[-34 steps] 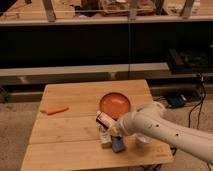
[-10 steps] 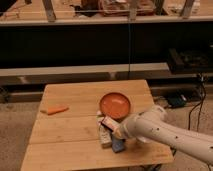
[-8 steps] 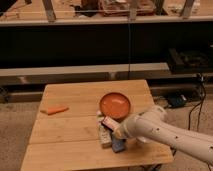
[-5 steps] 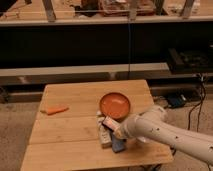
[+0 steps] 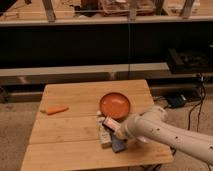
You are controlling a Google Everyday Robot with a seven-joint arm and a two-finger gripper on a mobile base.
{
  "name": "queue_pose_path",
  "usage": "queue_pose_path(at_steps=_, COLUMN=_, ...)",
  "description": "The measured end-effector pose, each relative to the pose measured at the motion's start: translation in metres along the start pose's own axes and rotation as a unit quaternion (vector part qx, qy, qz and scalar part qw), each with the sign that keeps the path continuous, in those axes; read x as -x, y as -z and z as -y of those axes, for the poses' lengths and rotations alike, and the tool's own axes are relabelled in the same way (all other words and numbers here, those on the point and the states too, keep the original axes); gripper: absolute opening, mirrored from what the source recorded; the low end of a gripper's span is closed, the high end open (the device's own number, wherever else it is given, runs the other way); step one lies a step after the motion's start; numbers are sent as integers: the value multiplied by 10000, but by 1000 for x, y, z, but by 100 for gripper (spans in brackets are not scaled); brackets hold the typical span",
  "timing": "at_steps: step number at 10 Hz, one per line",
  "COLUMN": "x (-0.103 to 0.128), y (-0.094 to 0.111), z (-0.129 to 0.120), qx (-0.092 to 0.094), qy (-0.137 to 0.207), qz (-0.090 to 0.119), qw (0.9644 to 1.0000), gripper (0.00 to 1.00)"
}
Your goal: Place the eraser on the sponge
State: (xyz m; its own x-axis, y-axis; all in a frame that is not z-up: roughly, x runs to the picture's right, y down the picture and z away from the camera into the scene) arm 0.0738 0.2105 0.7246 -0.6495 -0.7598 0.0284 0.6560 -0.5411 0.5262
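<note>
Dim, warm room light, mostly from overhead. Gripper [image 5: 116, 132] is closed on the eraser [image 5: 110, 122], over the middle-right part of the table [image 5: 75, 97]. The pale eraser and the white arm [image 5: 165, 132] behind the jaws read brightest. Dark shadow directly under the jaws. Beyond the jaws the shelving [image 5: 90, 45] is near black, with a lit strip on top. Whole view soft, grainy.
</note>
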Motion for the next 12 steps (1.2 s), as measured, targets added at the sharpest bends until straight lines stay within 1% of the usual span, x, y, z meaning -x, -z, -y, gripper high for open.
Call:
queue_pose_path(at_steps=1, x=1, y=0, z=-2, qx=12, qy=13, qz=4, qw=10000, gripper=4)
queue_pose_path(at_steps=3, x=2, y=-1, z=-3, qx=16, qy=33, qz=16, qw=10000, gripper=20)
queue_pose_path(at_steps=4, x=2, y=-1, z=-3, qx=16, qy=52, qz=22, qw=10000, gripper=24)
queue_pose_path(at_steps=12, x=5, y=-4, z=-9, qx=58, qy=149, qz=49, qw=9999, gripper=24)
